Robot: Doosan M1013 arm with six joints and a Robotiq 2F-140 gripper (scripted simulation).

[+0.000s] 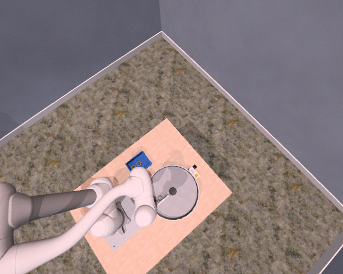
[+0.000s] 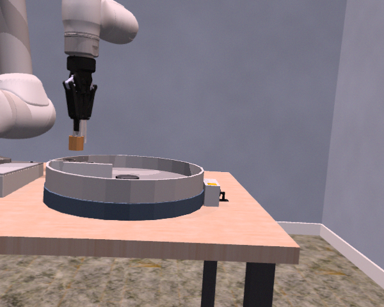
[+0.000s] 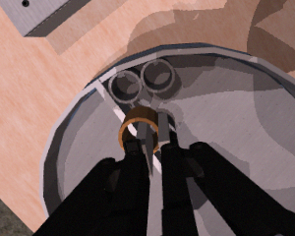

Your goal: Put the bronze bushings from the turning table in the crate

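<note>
- My gripper hangs above the near-arm edge of the turning table, fingers pointing straight down.
- The fingers are clamped on the wall of a bronze bushing; one finger sits inside its bore, the other outside, as the wrist view shows.
- The held bushing is clear of the table rim, in the air, with a visible gap beneath it in the exterior view.
- Two steel bushings lie side by side on the disc, touching or nearly so, just beside the straight divider bar and the rim.
- The blue crate stands on the wooden table next to the turning table; I can see two bronze rings already inside it. The arm's elbow covers its near corner in the top view.
- A small grey control box with a yellow label is fixed to the turning table's far side.
- The arm stands on a grey base plate at the table's edge.
</note>
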